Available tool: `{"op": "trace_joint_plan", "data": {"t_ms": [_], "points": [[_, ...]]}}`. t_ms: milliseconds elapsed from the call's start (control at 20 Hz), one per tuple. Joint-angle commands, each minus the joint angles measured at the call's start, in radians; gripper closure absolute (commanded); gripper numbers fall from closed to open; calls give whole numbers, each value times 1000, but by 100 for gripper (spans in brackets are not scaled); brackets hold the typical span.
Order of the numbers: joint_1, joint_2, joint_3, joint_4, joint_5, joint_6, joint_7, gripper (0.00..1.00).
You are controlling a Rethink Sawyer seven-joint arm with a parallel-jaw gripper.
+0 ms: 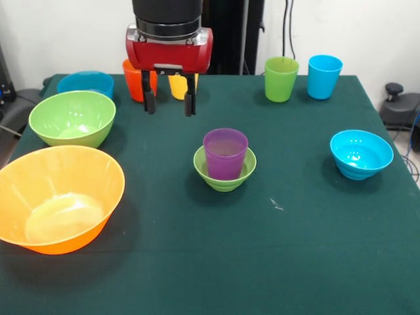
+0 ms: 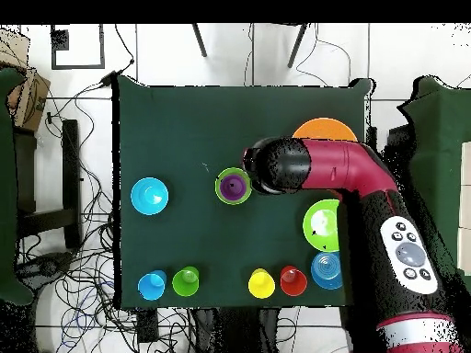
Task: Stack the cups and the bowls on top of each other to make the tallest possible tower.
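Front view: gripper (image 1: 170,103) spread open, empty, above the table (image 1: 295,249) behind purple cup (image 1: 225,153) seated in small green bowl (image 1: 225,170). Overhead view: fingers hidden beneath arm (image 2: 354,170); orange bowl (image 2: 324,130) partly covered.

Dark green tablecloth (image 1: 295,262) beneath all items. At its centre, a translucent purple cup (image 1: 225,153) inside a lime-green ribbed bowl (image 1: 224,178). Around this: large orange bowl (image 1: 58,198), green bowl (image 1: 72,118), two blue bowls (image 1: 361,153) (image 1: 85,83); orange (image 1: 134,81), yellow (image 1: 177,85), green (image 1: 281,79), light-blue (image 1: 324,76) cups. Red-and-black gripper (image 1: 170,104).
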Motion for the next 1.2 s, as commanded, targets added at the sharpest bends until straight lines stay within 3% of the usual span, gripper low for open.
{"op": "trace_joint_plan", "data": {"t_ms": [50, 750, 1200], "points": [[-44, 71, 90, 103, -133, 37, -327, 0], [-91, 56, 142, 121, -173, 83, -297, 0], [-121, -9, 140, 154, -174, 107, -299, 0]]}}
